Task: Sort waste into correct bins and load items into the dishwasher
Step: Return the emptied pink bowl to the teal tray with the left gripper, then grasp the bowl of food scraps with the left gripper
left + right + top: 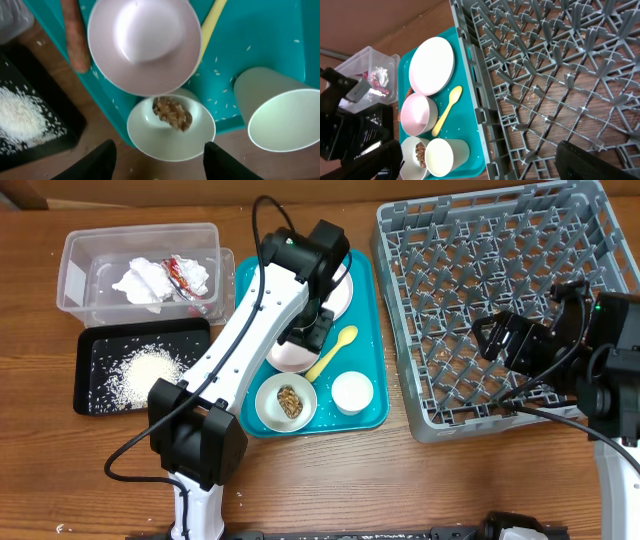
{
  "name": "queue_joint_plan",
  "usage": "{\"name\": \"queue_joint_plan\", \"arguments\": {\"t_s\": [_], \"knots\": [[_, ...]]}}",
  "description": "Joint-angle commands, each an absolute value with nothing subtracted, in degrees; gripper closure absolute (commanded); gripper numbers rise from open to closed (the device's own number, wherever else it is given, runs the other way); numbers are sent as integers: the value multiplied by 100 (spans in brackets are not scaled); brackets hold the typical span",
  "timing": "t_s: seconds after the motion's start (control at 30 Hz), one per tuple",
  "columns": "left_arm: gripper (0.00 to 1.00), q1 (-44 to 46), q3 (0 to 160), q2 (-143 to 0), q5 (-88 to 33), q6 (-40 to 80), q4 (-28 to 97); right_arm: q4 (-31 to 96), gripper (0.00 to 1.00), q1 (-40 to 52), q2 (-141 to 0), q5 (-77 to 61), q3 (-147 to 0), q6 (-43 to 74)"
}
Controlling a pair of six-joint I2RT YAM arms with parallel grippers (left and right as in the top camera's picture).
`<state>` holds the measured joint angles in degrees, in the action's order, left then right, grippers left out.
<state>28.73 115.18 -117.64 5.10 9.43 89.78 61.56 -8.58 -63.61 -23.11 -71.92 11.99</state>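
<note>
My left gripper point(312, 332) point(160, 167) is open and empty, above the teal tray point(365, 415). Below it are an empty white bowl point(288, 356) point(145, 45), a white bowl point(286, 402) point(170, 132) holding a brown food chunk point(172, 112), a white cup point(352, 392) point(277, 115), a yellow spoon point(332, 352) point(212, 22) and an orange-brown stick point(75, 37). The white plate point(432, 65) is partly hidden by my arm in the overhead view. My right gripper point(492, 338) point(480, 165) is open and empty over the grey dish rack point(500, 280) point(560, 75).
A clear tub point(85, 265) at the back left holds a crumpled napkin point(145, 280) and a red-and-white wrapper point(185, 275). The black tray point(90, 385) in front of it holds white rice point(150, 370) point(20, 117). Stray rice grains lie on the teal tray.
</note>
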Motion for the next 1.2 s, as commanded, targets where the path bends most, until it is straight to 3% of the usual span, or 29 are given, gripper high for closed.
{"name": "queue_joint_plan", "arguments": {"t_s": [0.0,0.37,0.5,1.17], "knots": [[44,2873,11155,-11721,327,1581,9067,6147,0,-871,-6357,-2298,-7310,1194],[47,3282,9553,-11695,-117,2493,7387,6296,0,-871,-6357,-2147,-7310,1151],[57,3304,9142,-11695,-130,2860,6823,6357,0,-871,-6357,-2145,-7308,1149],[60,3336,8903,-11620,60,3133,7105,6375,0,-871,-6357,-2147,-7310,1151]]}}
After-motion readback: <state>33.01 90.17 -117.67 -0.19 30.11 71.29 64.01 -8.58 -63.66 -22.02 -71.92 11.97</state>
